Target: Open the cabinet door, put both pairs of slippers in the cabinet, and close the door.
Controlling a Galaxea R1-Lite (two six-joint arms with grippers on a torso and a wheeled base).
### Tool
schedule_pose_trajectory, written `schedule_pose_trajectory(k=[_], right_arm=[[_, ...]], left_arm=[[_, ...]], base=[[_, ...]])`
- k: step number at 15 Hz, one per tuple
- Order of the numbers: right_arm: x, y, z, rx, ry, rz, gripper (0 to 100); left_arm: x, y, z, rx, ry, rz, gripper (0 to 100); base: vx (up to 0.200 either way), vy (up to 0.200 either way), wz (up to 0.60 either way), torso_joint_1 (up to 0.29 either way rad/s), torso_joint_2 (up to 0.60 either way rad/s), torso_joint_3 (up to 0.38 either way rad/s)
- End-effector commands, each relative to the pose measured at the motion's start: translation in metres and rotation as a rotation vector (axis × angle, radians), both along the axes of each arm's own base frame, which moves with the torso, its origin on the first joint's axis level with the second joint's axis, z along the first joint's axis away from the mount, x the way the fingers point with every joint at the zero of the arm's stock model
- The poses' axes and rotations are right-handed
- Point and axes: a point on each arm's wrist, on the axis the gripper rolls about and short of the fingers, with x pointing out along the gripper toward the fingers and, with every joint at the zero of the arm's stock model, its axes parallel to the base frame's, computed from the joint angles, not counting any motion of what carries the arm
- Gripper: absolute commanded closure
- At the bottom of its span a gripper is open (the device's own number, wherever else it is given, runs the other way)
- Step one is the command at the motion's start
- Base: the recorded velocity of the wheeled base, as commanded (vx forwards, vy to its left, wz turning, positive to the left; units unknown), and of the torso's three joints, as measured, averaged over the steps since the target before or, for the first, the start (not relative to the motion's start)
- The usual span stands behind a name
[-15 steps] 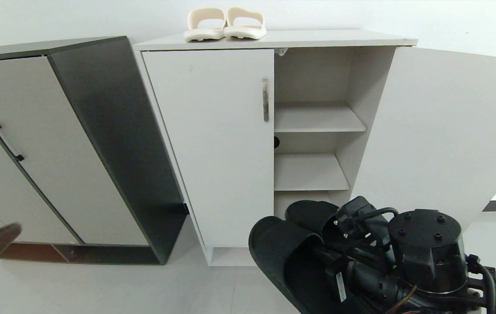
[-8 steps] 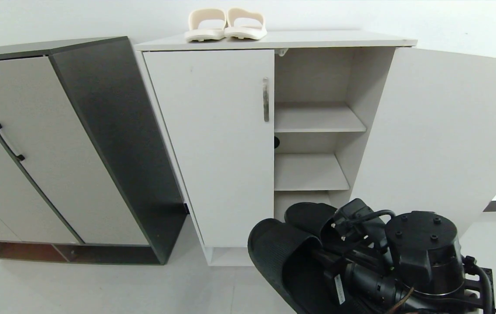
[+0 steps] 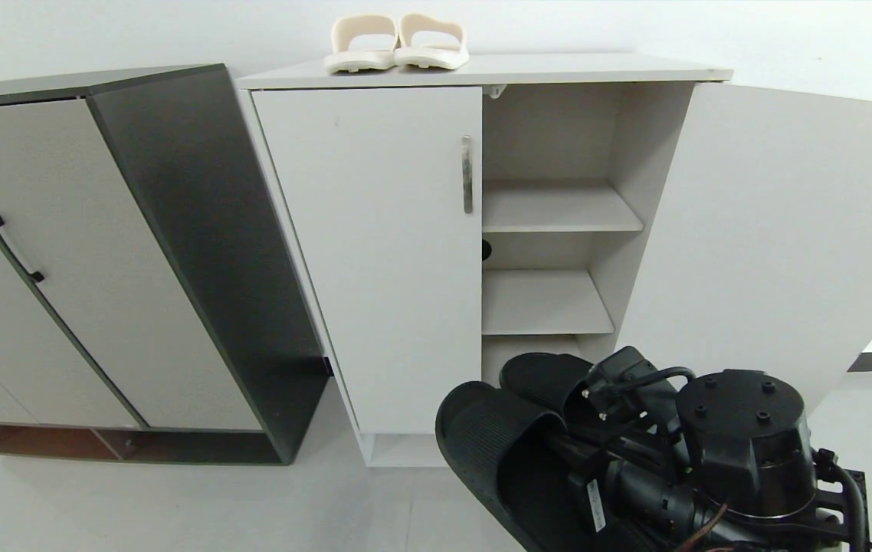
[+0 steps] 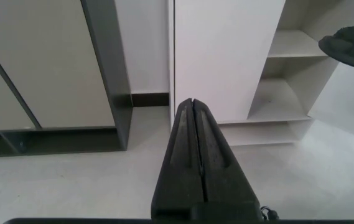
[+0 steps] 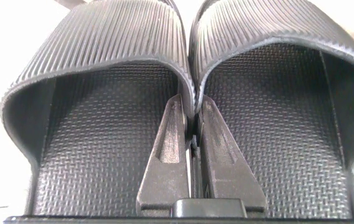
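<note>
Little movement in the last second. The left hand, which 1 s ago poked into the lower-left corner of the head view, has pulled back out of that corner. Its fingers are pressed together on nothing, and it sits low over the floor in front of the dark cabinet and the white cabinet. The right hand is clamped on the pair of black slippers, pinching the 2 inner strap edges together. That arm settled slightly about half a second ago and has held since, so the pair is carried, not placed. It hangs just in front of the lowest opening, below the middle shelf. Whether the toes have crossed into the cabinet is hard to tell from the head view; probably not yet. The right door stands wide open, so step 1 is done. The cream slippers sit side by side on top of the cabinet, untouched. Judged progress: pair 1 about to go in; pair 2 and closing the door remain.
</note>
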Motion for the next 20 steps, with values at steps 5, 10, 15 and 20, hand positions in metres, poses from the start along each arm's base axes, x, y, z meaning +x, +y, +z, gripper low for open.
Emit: schedule_pose_trajectory(k=[5,10,15,20], right_arm=[[0.000,0.003,0.001,0.002,-0.004,0.001,100],[0.007,0.011,-0.001,-0.004,-0.013,-0.039,100],[0.022,0.028,-0.014,-0.029,-0.011,-0.139,100],[0.043,0.037,-0.025,-0.039,-0.016,-0.266,100]], left_arm=[[0.000,0.000,0.000,0.001,-0.001,0.001,100],[0.000,0.000,0.000,-0.002,-0.001,0.001,100],[0.000,0.000,0.000,-0.002,-0.001,0.001,100],[0.000,0.000,0.000,-0.002,-0.001,0.001,100]], base=[[0.000,-0.080,0.00,0.001,0.00,0.000],[0.000,-0.200,0.00,0.002,0.00,0.002],[0.000,-0.040,0.00,0.000,0.00,0.002],[0.000,0.000,0.00,0.000,0.00,0.000]])
